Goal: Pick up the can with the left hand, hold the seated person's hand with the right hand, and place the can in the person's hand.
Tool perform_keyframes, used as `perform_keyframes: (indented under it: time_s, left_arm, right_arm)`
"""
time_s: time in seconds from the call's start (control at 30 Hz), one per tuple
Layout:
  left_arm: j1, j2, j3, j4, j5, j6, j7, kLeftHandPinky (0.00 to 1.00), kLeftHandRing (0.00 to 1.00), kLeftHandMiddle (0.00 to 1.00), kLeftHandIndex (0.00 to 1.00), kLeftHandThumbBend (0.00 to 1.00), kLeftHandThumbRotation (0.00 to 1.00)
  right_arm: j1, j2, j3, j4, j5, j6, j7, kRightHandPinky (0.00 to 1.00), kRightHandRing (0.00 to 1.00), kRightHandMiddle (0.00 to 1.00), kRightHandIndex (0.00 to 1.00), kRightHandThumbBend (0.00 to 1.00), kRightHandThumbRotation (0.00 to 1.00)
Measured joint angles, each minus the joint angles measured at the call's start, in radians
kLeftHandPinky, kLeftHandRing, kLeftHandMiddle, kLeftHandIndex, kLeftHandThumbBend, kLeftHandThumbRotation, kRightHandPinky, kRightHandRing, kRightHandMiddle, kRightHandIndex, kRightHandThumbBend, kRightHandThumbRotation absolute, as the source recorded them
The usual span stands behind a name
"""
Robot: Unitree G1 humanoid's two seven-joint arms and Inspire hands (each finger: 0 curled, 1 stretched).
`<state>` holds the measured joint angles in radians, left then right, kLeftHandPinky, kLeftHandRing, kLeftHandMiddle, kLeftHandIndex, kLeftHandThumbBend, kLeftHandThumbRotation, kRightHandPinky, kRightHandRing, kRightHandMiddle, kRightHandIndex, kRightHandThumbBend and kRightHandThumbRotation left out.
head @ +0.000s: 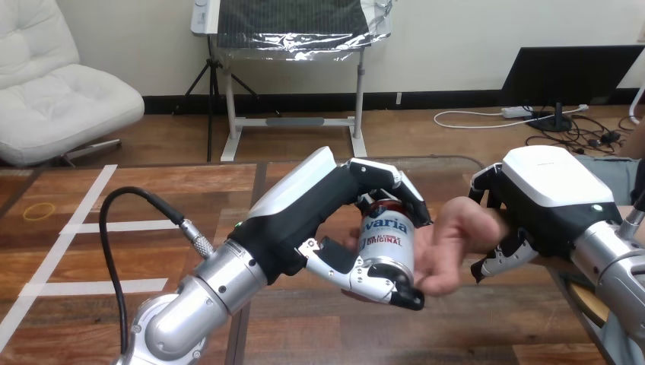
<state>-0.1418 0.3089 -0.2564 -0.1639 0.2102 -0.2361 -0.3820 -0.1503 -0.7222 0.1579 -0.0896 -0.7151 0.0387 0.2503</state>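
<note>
The can (388, 242) is showing smooth, shiny metal under a glossy printed coat. The left hand (304, 220) and right hand (544, 190) are wearing glossy white plastic shells over matt black bodies. The left forearm (205, 293) is gleaming as brushed silver metal, and the table (152, 194) is showing grained, faintly glossy wood.

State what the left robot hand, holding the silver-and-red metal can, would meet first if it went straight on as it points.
The person's open hand, just beyond the left robot hand and its can, toward the view's right. Can and palm seem to touch, though depth is unclear.
</note>
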Motion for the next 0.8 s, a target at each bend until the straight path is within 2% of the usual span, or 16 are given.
perform_keyframes:
  time_s: [0.8]
  left_arm:
    - [-0.051,-0.005,0.001,0.062,0.017,0.003,0.017,0.35,0.39,0.47,0.52,0.67,0.00]
  right_arm:
    - [0.000,0.003,0.000,0.000,0.006,0.001,0.008,0.23,0.31,0.42,0.50,0.80,0.00]
